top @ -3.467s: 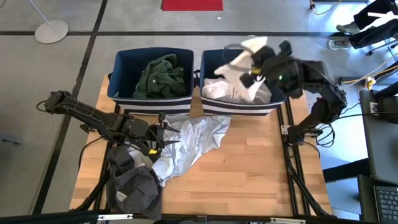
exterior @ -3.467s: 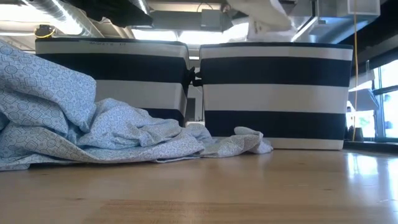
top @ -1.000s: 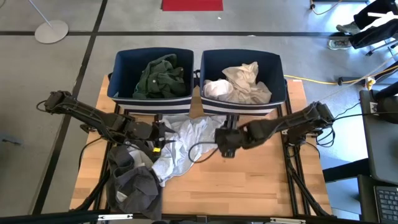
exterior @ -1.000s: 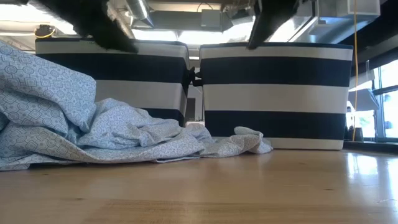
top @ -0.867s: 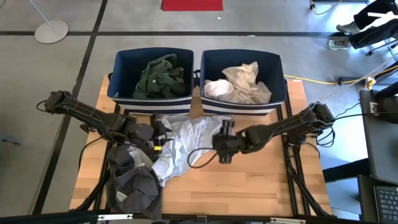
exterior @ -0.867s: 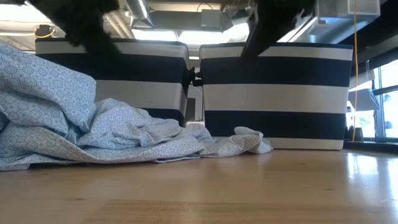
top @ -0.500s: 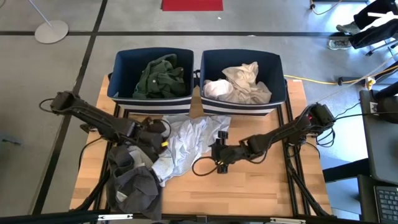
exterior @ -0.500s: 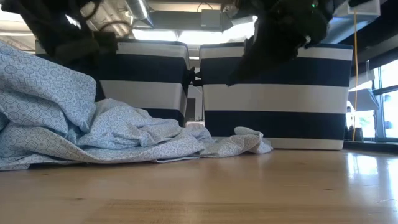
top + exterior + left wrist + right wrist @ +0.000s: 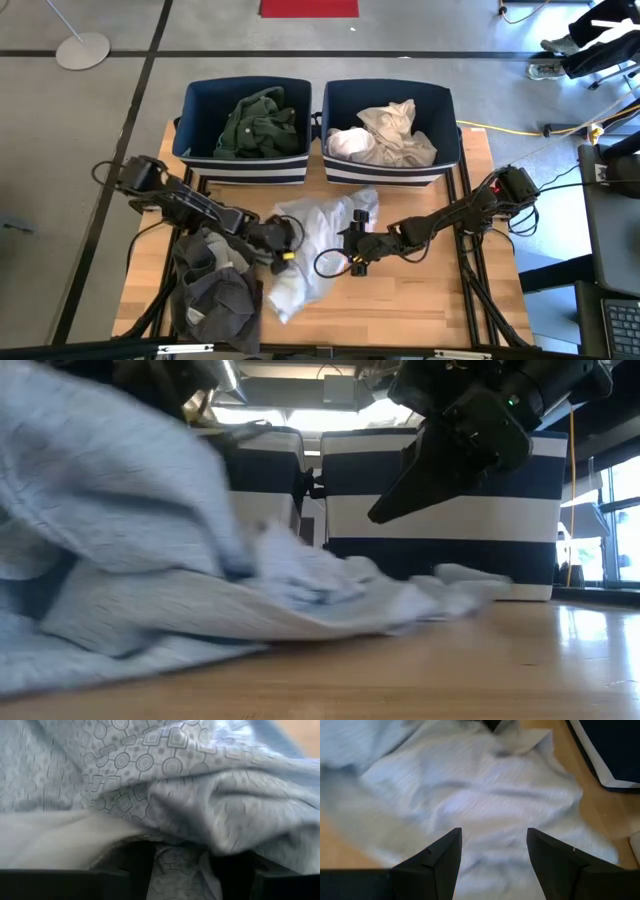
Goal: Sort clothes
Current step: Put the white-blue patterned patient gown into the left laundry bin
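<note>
Light grey patterned garment point(image 9: 318, 240) has shifted in the last half second: it is now bunched toward table centre and further to the right than before. Left gripper point(image 9: 281, 243) is part open at its folds, cloth between the fingers in the wrist view. Right gripper point(image 9: 492, 851), jaws apart and empty, has come down just above the same cloth. Judgement: a 2-arm lift is being set up. Dark pile point(image 9: 212, 290) waits at the table's left corner; 2 bins point(image 9: 247, 165) already hold dark green and white items.
</note>
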You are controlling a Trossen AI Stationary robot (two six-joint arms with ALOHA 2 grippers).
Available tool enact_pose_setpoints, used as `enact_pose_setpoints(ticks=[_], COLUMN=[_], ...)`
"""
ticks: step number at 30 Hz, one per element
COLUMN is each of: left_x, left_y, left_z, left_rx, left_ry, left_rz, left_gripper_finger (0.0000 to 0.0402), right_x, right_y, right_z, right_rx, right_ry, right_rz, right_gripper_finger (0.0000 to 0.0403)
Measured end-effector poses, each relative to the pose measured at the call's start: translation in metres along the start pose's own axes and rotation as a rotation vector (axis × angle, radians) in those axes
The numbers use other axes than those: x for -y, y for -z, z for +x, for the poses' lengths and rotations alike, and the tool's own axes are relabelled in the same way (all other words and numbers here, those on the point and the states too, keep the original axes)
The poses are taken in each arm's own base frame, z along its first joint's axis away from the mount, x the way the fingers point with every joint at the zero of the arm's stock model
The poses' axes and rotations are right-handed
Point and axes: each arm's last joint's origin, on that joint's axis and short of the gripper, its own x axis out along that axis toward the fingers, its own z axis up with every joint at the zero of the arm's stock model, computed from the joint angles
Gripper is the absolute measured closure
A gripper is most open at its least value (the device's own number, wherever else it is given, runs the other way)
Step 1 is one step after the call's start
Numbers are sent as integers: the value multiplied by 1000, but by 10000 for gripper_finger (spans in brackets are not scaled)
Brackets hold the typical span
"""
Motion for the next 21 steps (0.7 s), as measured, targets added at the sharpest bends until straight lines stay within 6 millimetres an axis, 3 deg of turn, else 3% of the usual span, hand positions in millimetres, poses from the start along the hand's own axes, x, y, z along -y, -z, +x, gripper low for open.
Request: enact_pose_setpoints(ticks=[5, 11, 15, 21], left_x=[11, 25, 30, 39], left_y=[-18, -37, -41, -49], left_z=[-2, -40, -61, -63], left_rx=[63, -26, 17, 86], left_ry=[48, -28, -40, 115], left_rz=[108, 160, 158, 146], left_gripper_finger=[229, 229, 229, 226], right_x=[-1, -2, -1, -1], right_y=[0, 3, 11, 24], right_z=[0, 0, -1, -3], right_rx=[-3, -38, -127, -276], right_ry=[-11, -59, -86, -123], right_rz=[-5, -15, 2, 80], right_gripper_finger=[180, 180, 180, 180])
